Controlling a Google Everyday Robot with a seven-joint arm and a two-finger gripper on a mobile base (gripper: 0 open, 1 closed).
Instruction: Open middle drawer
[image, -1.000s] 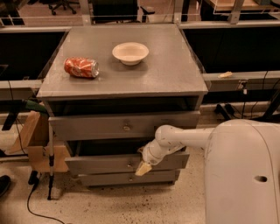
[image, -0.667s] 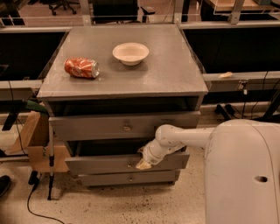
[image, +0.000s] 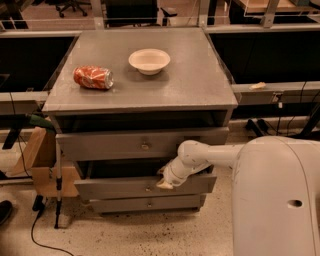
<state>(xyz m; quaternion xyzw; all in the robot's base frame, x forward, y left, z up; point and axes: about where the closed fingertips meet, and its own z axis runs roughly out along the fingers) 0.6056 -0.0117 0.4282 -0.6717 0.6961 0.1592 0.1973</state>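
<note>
The grey cabinet (image: 140, 85) has three grey drawer fronts, each with a small round brass knob. The middle drawer (image: 115, 189) is the mid-sized front, with its knob (image: 147, 189) near its centre. It stands out a little past the bottom drawer (image: 120, 204), and a dark gap shows above it. My gripper (image: 164, 183) comes in from the right on a white arm. It sits at the top edge of the middle drawer, just right of the knob and slightly above it.
The top drawer (image: 110, 146) is the widest and juts out furthest. A crushed red can (image: 93, 77) and a white bowl (image: 149, 60) lie on the cabinet top. An open cardboard box and a cable are on the floor at the left. My white base (image: 277, 200) fills the lower right.
My gripper has closed at the middle drawer. The drawers look unmoved.
</note>
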